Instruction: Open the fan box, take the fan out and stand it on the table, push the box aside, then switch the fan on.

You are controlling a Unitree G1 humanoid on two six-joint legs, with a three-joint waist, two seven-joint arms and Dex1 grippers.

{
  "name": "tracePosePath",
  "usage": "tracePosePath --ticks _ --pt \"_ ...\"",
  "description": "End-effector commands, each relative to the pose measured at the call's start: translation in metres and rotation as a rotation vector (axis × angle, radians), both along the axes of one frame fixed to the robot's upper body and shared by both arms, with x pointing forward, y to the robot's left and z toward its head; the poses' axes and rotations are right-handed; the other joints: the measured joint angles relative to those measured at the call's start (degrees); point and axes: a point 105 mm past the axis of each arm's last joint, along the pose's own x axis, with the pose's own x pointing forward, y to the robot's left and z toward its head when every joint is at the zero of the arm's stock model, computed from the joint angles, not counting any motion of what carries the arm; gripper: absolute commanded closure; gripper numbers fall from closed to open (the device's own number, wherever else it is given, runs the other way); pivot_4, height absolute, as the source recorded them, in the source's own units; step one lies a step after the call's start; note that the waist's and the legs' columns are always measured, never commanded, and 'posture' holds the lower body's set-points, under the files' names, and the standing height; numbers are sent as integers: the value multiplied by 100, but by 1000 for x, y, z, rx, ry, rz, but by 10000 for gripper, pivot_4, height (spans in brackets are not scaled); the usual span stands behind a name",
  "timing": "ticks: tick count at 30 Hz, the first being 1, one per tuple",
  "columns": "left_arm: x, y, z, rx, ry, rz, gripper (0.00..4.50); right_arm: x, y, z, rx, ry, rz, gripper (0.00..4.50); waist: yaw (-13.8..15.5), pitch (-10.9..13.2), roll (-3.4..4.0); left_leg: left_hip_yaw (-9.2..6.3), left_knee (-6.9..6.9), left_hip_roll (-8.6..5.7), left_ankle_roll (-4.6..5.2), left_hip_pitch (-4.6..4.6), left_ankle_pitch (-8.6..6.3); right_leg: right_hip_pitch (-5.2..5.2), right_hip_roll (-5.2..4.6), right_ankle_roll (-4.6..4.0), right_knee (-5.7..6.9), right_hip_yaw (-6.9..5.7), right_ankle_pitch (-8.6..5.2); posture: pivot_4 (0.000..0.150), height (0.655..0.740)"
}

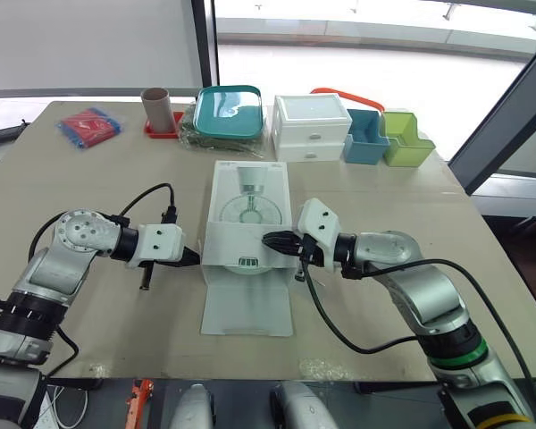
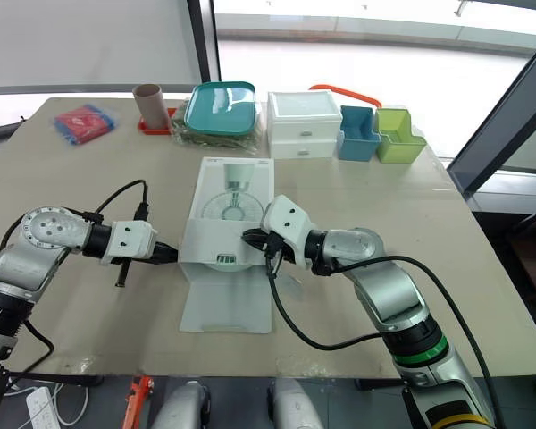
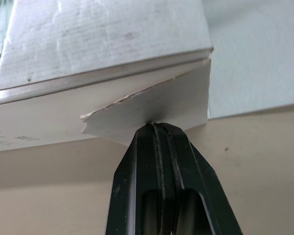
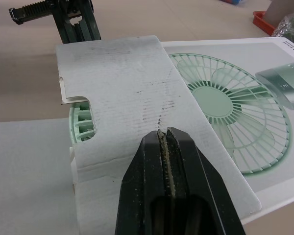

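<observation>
The white fan box [image 1: 247, 192] lies flat mid-table, a fan pictured on its top. Its near end is open: the long lid flap [image 1: 247, 308] lies on the table and an inner flap [image 4: 127, 98] lies folded back over the box's top. The green fan [image 4: 81, 127] peeks from a notch under that flap. My left gripper [image 1: 195, 255] is shut, its tips touching the small side flap [image 3: 152, 105] at the box's left corner. Also shut, my right gripper [image 1: 268, 239] rests its tips on the inner flap, nothing pinched between the fingers [image 4: 186, 161].
Along the far edge stand a red packet [image 1: 89, 125], a brown tube [image 1: 156, 109], a teal tray [image 1: 228, 109], a white drawer unit [image 1: 311, 125], a blue bin [image 1: 366, 136] and a green bin [image 1: 406, 141]. Bare table [image 1: 411, 206] lies on both sides of the box.
</observation>
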Motion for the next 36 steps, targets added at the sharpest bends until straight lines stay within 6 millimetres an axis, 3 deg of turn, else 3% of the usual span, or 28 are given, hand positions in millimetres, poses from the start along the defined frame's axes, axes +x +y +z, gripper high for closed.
tracePosePath --ticks 1,16,28,36 --pt "6 -5 10 -52 -66 31 43141 -1 0 1 -2 -2 5 44379 1 0 0 0 0 0 0 0 0 0 0 0 0 0 0 1500 7400" --pt "5 -2 16 -57 -96 47 43141 -1 0 0 -15 -6 16 44379 2 0 0 0 1 -2 0 0 0 1 -1 0 0 0 0 1500 7400" --pt "-15 1 23 -120 -88 86 43141 -2 0 -1 -20 -2 28 44379 2 0 0 0 0 0 0 0 0 1 -1 0 0 0 0 1500 7400" --pt "-29 -8 11 -150 -23 83 43141 -2 1 -1 -23 1 32 44379 2 0 0 0 0 0 0 1 0 0 -1 0 0 1 0 1500 7400"
